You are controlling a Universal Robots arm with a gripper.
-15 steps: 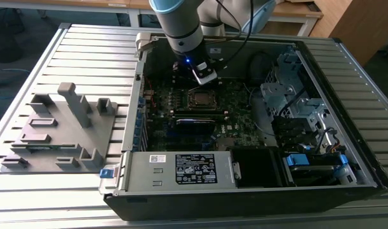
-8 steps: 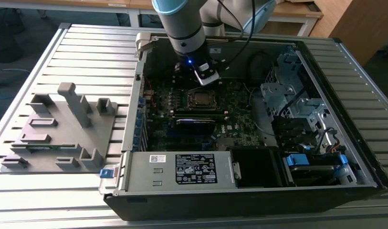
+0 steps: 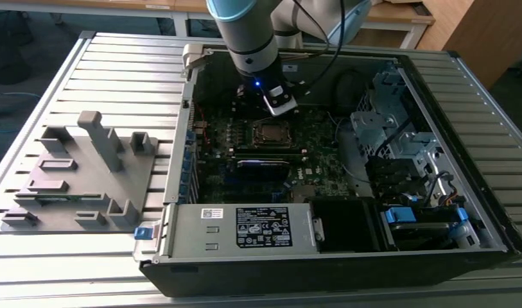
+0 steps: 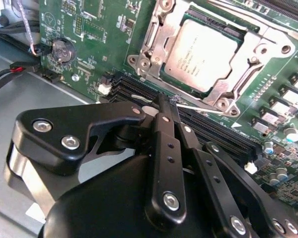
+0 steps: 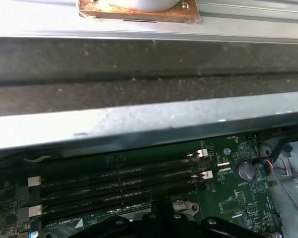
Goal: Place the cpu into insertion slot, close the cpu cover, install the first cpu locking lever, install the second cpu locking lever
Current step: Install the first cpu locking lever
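The gripper [image 4: 168, 101] had its 2 fingers pressed together, tips above the black memory slots [image 4: 134, 89] and near a thin metal lever [image 4: 203, 107]. The cpu [image 4: 206, 54] sat in the insertion slot [image 4: 139, 60], with the cpu cover [image 4: 216, 91] down around it.

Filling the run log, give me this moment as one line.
cpu: seated | cpu cover: closed flat around it | gripper: shut, tip at thin locking lever beside cover | latch state: unclear
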